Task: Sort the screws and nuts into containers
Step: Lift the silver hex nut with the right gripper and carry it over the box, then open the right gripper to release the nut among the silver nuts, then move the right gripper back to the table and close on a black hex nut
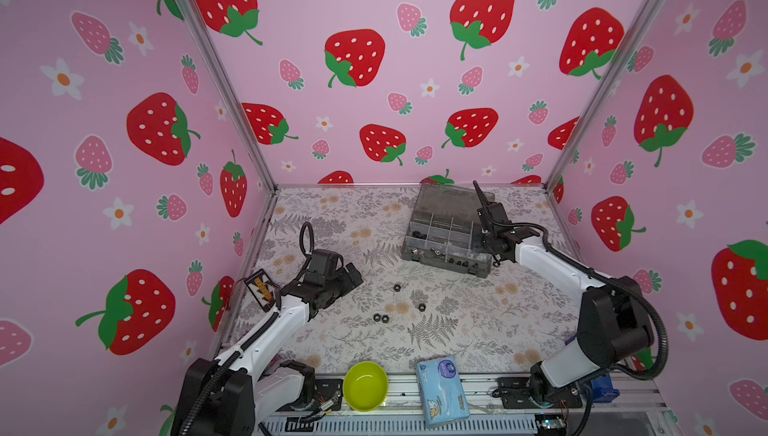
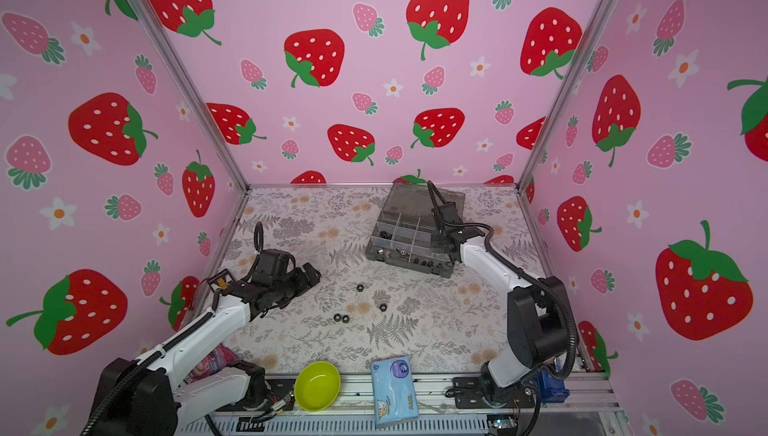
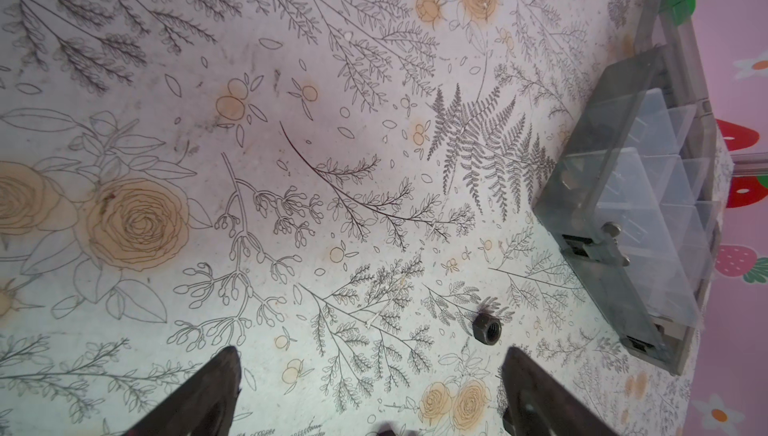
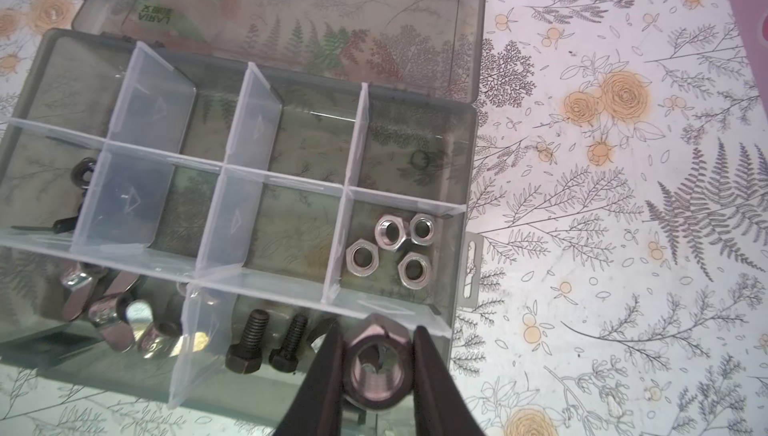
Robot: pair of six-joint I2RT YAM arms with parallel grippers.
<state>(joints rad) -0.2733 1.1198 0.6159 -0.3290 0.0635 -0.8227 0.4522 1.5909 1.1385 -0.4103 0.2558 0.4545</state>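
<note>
Clamped across the sides of a silver hex nut [image 4: 376, 365], likely light, rigid and slippery, the right gripper [image 4: 376, 330] hovers over the organizer box's [image 4: 461, 155] near right corner; the left gripper [image 3: 370, 355] gapes wide.

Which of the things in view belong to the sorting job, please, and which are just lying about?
Belongs to the job:
- organizer box
- silver nut held in the right gripper
- silver hex nuts, black screws and wing nuts in its compartments
- four loose black nuts

Just lying about:
- lime-green bowl
- blue tissue pack
</note>
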